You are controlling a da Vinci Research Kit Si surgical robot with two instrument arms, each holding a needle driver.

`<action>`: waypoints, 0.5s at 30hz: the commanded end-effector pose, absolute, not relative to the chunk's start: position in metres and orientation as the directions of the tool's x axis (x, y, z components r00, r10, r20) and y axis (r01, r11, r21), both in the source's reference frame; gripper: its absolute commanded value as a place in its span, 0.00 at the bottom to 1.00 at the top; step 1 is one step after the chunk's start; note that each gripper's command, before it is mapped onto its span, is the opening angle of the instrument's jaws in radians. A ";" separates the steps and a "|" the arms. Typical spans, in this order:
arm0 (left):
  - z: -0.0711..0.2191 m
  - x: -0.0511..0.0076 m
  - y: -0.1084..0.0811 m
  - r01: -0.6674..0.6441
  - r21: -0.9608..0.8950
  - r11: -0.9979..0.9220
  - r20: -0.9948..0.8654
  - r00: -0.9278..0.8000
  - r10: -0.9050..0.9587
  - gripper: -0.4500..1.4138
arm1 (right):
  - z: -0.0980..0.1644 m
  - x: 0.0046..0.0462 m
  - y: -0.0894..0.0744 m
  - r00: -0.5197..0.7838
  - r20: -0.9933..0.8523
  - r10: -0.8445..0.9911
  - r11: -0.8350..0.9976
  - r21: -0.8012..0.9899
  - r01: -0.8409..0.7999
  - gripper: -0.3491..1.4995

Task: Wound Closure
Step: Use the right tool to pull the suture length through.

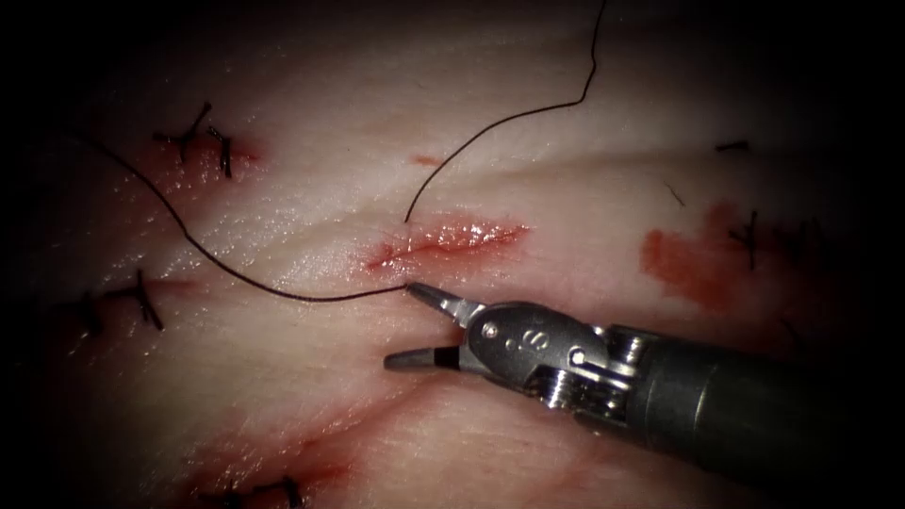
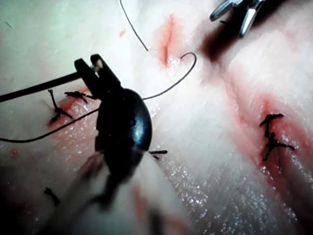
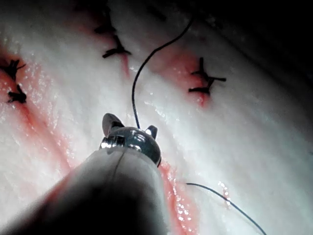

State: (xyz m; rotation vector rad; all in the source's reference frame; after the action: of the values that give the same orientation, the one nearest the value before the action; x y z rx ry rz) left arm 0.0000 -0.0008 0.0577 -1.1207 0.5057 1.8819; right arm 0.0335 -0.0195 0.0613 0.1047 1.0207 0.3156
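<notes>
The cut (image 1: 443, 240) lies open in the middle of the tissue (image 1: 311, 217). One strand of dark thread (image 1: 283, 297) leaves the tissue just below the cut's left end and sweeps away to the upper left. A second strand (image 1: 514, 116) rises from the cut's upper edge toward the top. My right tool (image 1: 403, 323) sits just below the cut with its jaws open and nothing in them; the upper jaw's tip rests beside the thread's exit point. In the left wrist view my left tool (image 2: 93, 63) is shut on the dark needle, away from the cut (image 2: 166, 44).
Finished stitches with short cut ends sit around the cut: upper left (image 1: 203, 141), left (image 1: 141, 302), lower left (image 1: 273, 490) and right (image 1: 749, 236). A patch of red fluid (image 1: 688, 264) stains the tissue on the right. The right tool's shaft (image 1: 754, 415) crosses the lower right.
</notes>
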 end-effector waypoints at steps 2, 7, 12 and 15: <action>0.058 -0.0015 -0.001 -0.821 -0.092 -0.564 -0.856 -0.224 0.467 0.00 | 0.064 0.0352 -0.019 0.512 -0.818 0.262 0.963 0.189 -0.190 0.97; 0.059 -0.0031 -0.001 -0.801 -0.100 -0.590 -0.854 -0.235 0.464 0.00 | 0.068 0.0365 -0.018 0.552 -0.808 0.207 0.975 0.126 -0.182 0.98; 0.059 -0.0032 -0.001 -0.799 -0.100 -0.593 -0.854 -0.237 0.464 0.00 | 0.070 0.0365 -0.017 0.573 -0.797 0.190 0.979 0.113 -0.168 0.62; 0.059 -0.0032 -0.001 -0.799 -0.100 -0.592 -0.854 -0.237 0.463 0.00 | 0.070 0.0362 -0.018 0.624 -0.769 0.143 0.990 0.100 -0.104 0.00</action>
State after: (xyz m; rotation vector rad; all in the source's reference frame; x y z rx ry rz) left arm -0.0028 -0.0012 0.0581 -1.1560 0.4572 1.9255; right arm 0.0351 -0.0189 0.0700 0.0620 0.8593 0.1264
